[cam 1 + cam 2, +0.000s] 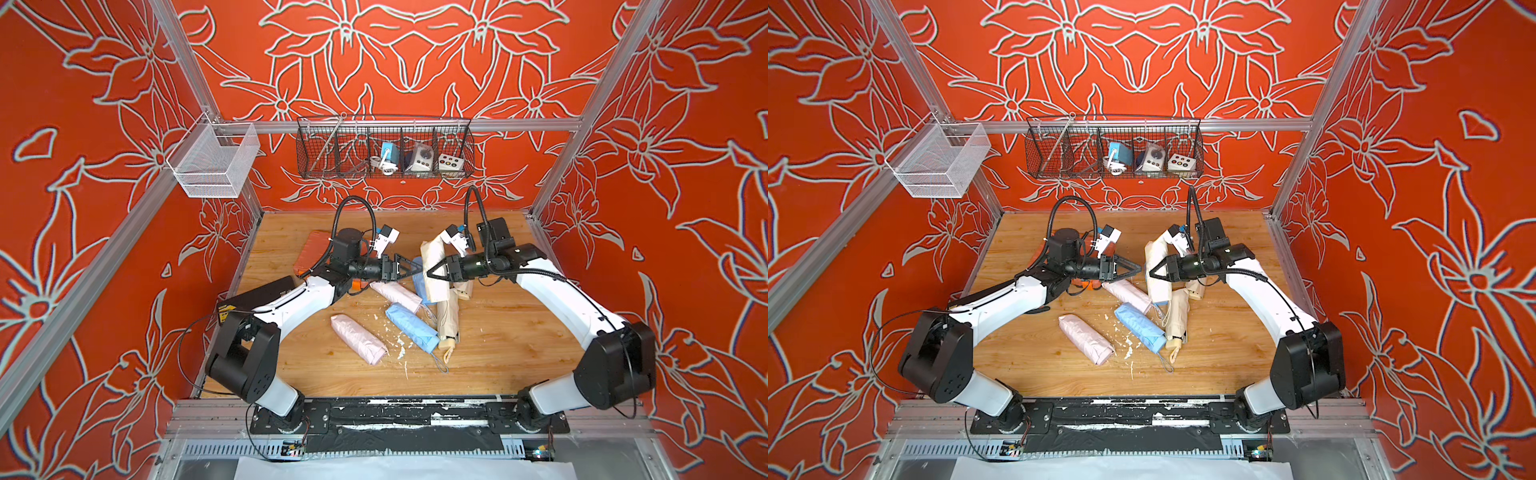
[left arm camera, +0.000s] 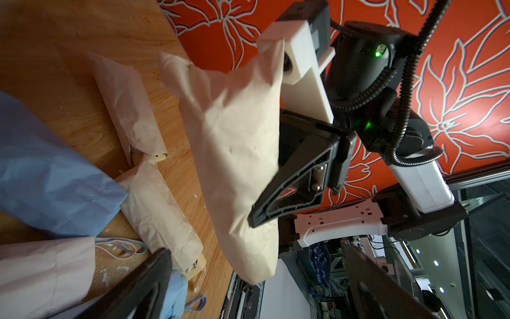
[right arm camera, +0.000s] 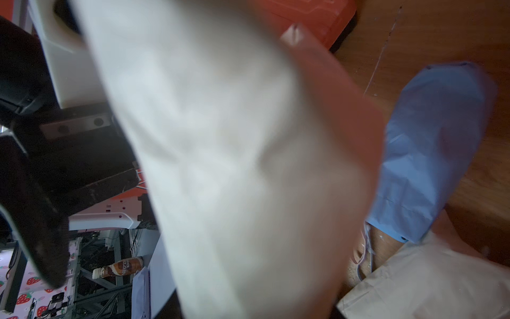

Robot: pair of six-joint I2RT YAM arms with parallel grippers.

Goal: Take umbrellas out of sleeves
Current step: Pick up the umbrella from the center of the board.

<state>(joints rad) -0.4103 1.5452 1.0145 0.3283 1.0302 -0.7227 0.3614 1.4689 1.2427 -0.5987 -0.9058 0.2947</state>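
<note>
Nearest us on the tabletop (image 1: 498,353) lay a pink umbrella (image 1: 359,338), smooth and apparently in its sleeve. Just beyond it were a blue umbrella (image 1: 411,326) and a cream umbrella (image 1: 448,320), handles showing. Farther back a second pink umbrella (image 1: 395,293) touched a second blue one, plump in its sleeve (image 1: 419,284). Above these the right gripper (image 1: 428,274) was clamped on a plump cream sleeve (image 1: 432,262), which hung clear and still had an umbrella in it. The left gripper (image 1: 413,268) stood apart just beside it, holding nothing. We judged the task not yet done, with the pink ones among those left.
</note>
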